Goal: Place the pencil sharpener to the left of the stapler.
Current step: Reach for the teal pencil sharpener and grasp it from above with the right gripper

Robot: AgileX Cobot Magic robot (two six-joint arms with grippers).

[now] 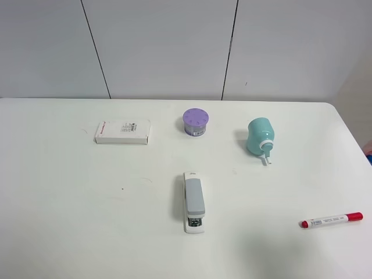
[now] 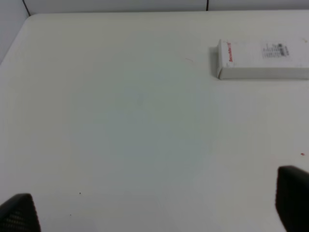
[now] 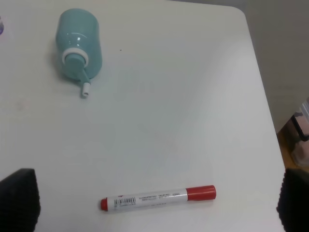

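The mint-teal pencil sharpener (image 1: 259, 137) lies on its side at the back right of the white table (image 1: 70, 203), its white collar and crank nub pointing toward the front; the right wrist view shows it too (image 3: 78, 42). The grey-and-white stapler (image 1: 194, 201) lies lengthwise at the table's middle, well to the front and left of the sharpener. Neither arm appears in the exterior high view. My left gripper (image 2: 155, 208) is open over bare table at the left. My right gripper (image 3: 157, 212) is open over the table's right side, far from the sharpener, nothing between its fingers.
A flat white box (image 1: 122, 132) (image 2: 263, 59) lies at the back left. A purple round lidded container (image 1: 195, 122) stands at the back middle. A red-capped marker (image 1: 331, 220) (image 3: 158, 198) lies near the front right, close to the table's rounded right edge (image 3: 260, 87).
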